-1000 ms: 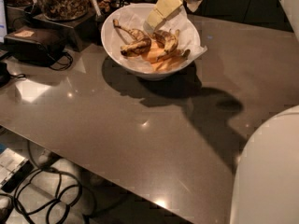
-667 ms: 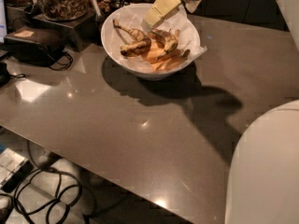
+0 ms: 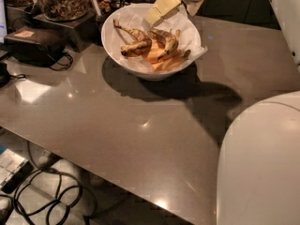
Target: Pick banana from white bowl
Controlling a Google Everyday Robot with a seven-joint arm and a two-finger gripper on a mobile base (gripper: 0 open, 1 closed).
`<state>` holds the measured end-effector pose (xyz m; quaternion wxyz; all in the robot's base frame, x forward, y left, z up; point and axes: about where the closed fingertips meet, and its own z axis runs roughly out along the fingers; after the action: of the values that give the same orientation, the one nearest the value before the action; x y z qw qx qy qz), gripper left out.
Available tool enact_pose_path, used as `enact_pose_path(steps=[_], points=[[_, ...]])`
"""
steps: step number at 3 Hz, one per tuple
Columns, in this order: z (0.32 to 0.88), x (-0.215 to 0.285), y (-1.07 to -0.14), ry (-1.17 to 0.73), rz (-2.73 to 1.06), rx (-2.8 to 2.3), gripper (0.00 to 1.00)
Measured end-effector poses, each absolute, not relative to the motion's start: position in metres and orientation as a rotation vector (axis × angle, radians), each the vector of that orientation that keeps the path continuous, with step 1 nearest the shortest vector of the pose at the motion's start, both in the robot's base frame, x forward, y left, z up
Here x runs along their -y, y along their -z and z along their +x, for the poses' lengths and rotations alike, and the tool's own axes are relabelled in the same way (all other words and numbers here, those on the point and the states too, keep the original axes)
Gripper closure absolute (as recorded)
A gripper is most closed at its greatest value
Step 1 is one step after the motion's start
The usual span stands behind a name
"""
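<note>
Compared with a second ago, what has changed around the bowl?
Hardly anything. The pincer still hangs over the far rim of the bowl, at the same spot. The robot's white casing at lower right has crept slightly further into view. The brown-spotted banana lies in the bowl as before, not taken.

Glossy grey table point(image 3: 117, 139), white bowl point(image 3: 123, 63) at back, black box point(image 3: 35, 46) far left, gripper point(image 3: 160, 9) over bowl.

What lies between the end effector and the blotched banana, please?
Only crumpled paper lining shows between the end effector, above the far rim of the white bowl, and the banana, in the camera view.
</note>
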<state>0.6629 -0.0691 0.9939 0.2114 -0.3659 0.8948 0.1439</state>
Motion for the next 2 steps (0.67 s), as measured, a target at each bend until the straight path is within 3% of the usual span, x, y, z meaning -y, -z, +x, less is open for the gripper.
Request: enact_pose_path(steps=[2], points=[[0.6729,0.0769,-0.9880,-0.386,-0.970,-2.516,0.01]])
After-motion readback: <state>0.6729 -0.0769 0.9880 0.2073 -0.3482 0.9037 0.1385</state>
